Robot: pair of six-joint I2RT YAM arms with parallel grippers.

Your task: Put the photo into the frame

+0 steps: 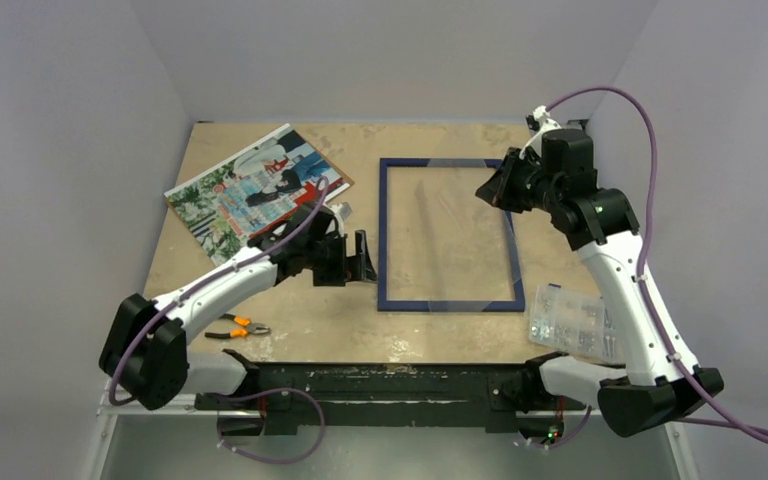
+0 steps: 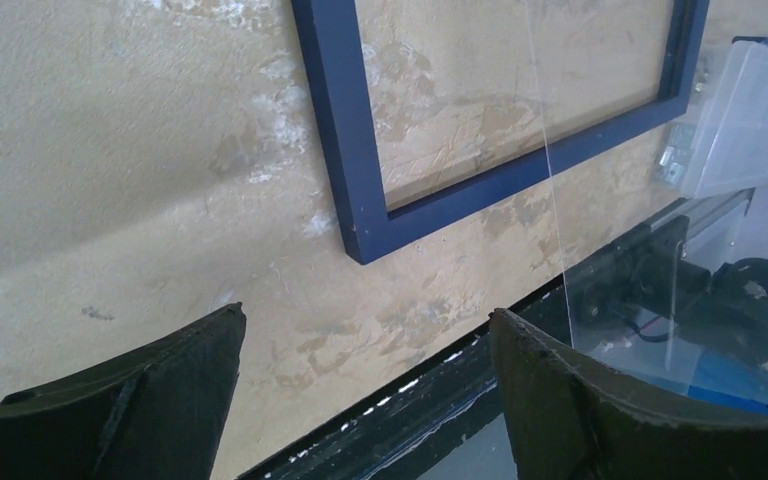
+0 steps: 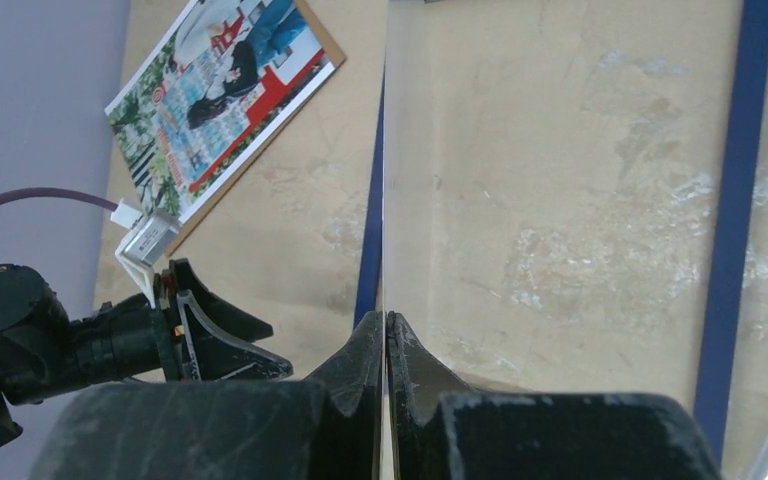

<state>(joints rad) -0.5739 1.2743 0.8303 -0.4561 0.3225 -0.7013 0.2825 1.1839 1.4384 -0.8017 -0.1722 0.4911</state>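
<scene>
Beside frame [image 1: 449,304] rail: left hand [image 1: 368,258] open, empty | right hand [image 3: 387,325] pinching pane [image 1: 455,235] edge

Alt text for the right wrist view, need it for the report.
The right gripper is shut on the edge of a clear pane, seen edge-on above the dark blue frame on the tan table. The photo lies upper left; the open left gripper sits lower left.

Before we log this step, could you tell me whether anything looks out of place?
Yes: the pane is not seated in the frame; the right claw pinches its edge and holds it tilted up.
</scene>
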